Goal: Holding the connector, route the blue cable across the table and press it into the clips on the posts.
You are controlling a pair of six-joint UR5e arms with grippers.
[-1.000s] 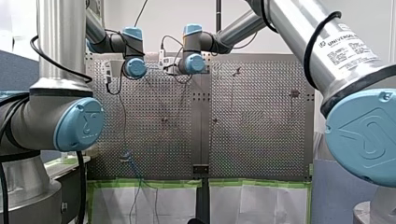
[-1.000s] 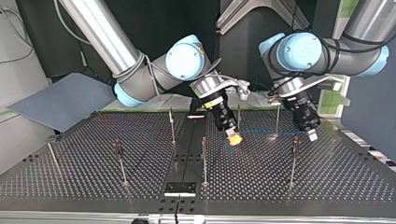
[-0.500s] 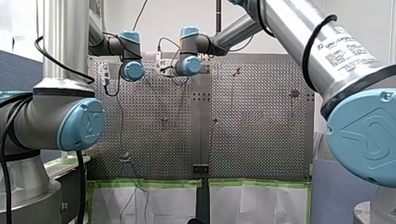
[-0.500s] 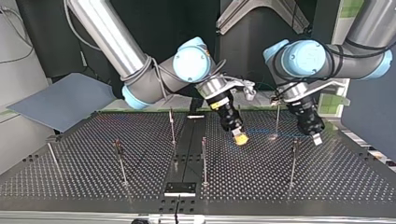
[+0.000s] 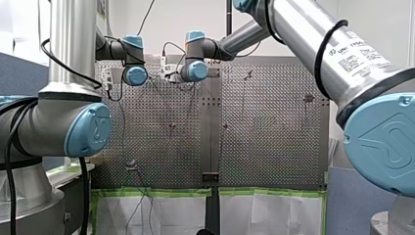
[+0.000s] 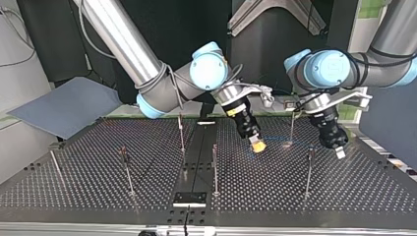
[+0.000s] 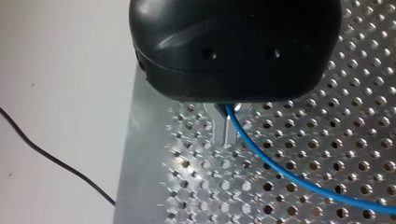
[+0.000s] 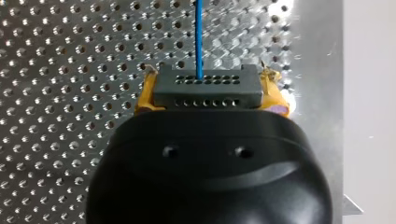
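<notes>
Dark connector point(image 8: 205, 91) clamped between the yellow pads point(image 8: 145, 95) of my right gripper point(image 8: 208, 74), held low over the perforated table point(image 6: 88, 191) and just to the left of a slim post point(image 6: 292, 129) in the top view. The blue cable point(image 8: 199, 37) leaves the connector's holed face and runs straight ahead of the gripper over the table's holes. On the slim post's other side in the top view, my left gripper point(image 6: 339, 151) hangs close above the table; its wrist view shows the metal fingers point(image 7: 217, 133) pinched together on the cable, which curves away from them across the plate. A faint blue line passes the slim post between the two grippers, seemingly the cable's span, though the top view is too dim to tell whether it touches the post. A second post point(image 6: 308, 172) stands on the camera's side of the slim post, just beside my left gripper
</notes>
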